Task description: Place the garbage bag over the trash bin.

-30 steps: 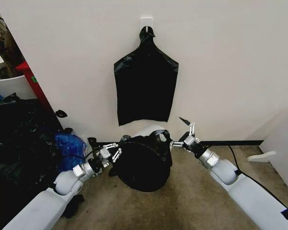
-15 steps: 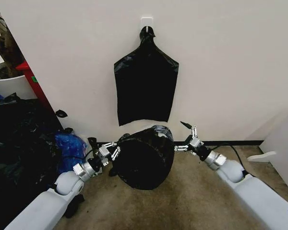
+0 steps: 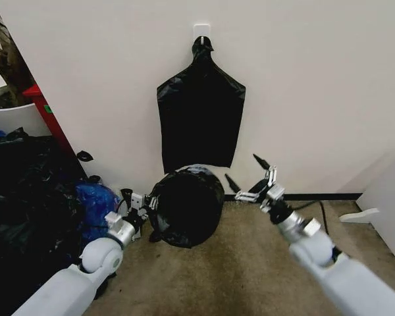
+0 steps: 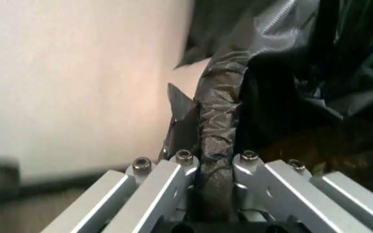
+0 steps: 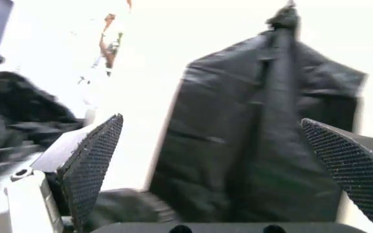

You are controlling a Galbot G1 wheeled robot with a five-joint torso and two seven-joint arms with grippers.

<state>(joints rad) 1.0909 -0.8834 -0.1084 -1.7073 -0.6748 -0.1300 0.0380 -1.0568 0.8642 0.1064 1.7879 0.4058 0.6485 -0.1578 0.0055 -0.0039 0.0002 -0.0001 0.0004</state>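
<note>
At the far left sits a white planter pot [image 3: 3,115] with red trim, and below it lies a heap of black plastic [image 3: 23,197]. Next comes a shiny blue plastic bag [image 3: 95,197] on the floor.

The left gripper [image 3: 139,208] is low by the floor, right at the left side of the garbage bag [image 3: 186,204]. In the left wrist view its jaws are closed on a bunched fold of that bag [image 4: 215,141]. It seems to be holding the edge so the bag does not slip off.

The garbage bag is black and crinkly and it covers the trash bin all over, so no white of the bucket can be seen. A pale patch shows at its top. The bundle leans toward the wall, tipped on its side.

Above it a flat black bag [image 3: 201,122] hangs from a white hook [image 3: 201,31] on the wall.

The right gripper [image 3: 250,179] is just to the right of the garbage bag, not touching it. Its jaws are spread wide and hold nothing.

The floor [image 3: 250,276] is brown, worn carpet. The wall [image 3: 316,79] is plain and pale, with a dark strip along its bottom.
</note>
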